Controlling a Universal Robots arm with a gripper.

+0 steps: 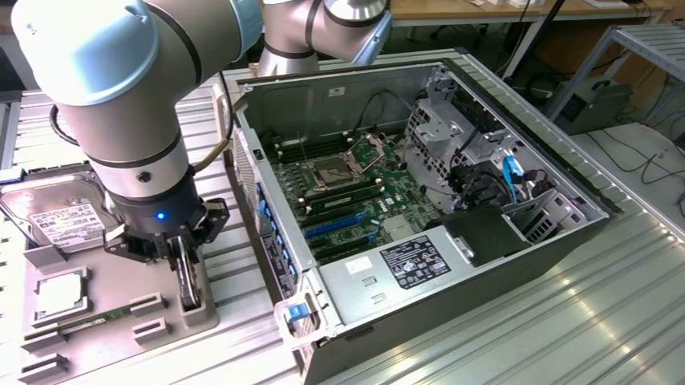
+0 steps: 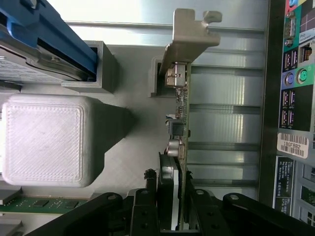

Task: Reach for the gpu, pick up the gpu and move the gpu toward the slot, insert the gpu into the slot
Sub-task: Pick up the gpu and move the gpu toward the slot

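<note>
At gripper (image 2: 177,199) — narrow pinch, seemingly closed on gpu (image 2: 178,123) top edge. Stood upright on edge in slotted holder (image 2: 156,78) at fixture tray (image 1: 102,357) edge nearest computer case (image 1: 310,100) — top edge thus offered for gripping. Not yet lifted.

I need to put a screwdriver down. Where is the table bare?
The ribbed metal table is bare to the exterior view's right of the open black computer case. The grey parts tray is crowded, with the gripper at the thin dark gpu card.
</note>
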